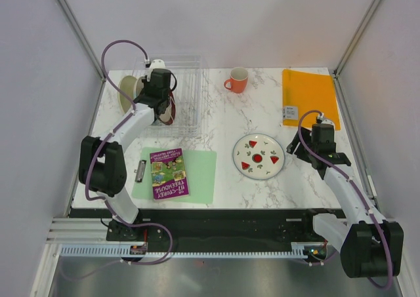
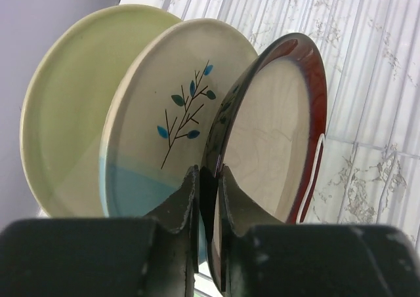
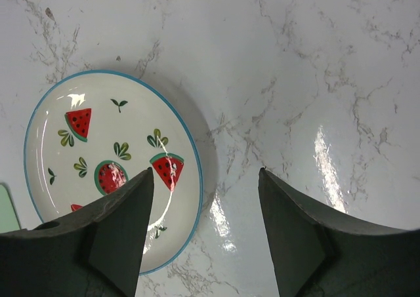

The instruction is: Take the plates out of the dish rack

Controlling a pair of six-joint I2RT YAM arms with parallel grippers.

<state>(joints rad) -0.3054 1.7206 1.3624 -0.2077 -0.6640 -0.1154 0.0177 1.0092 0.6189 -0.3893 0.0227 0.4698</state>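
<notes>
The clear dish rack (image 1: 187, 94) stands at the back left and holds three upright plates. In the left wrist view they are the pale yellow-green plate (image 2: 65, 113), the blue-and-cream sprig plate (image 2: 170, 120) and the dark-red-rimmed beige plate (image 2: 275, 126). My left gripper (image 2: 209, 176) is shut on the near rim of the dark-red-rimmed plate (image 1: 168, 111); it also shows in the top view (image 1: 159, 90). The watermelon plate (image 1: 259, 156) lies flat on the table. My right gripper (image 1: 319, 151) is open and empty above the table just right of that plate (image 3: 111, 159).
An orange mug (image 1: 237, 80) stands behind the watermelon plate. An orange folder (image 1: 308, 94) lies at the back right. A purple book (image 1: 168, 173) lies on a light green mat (image 1: 200, 172) at the front left, with a small dark object (image 1: 140, 172) beside it.
</notes>
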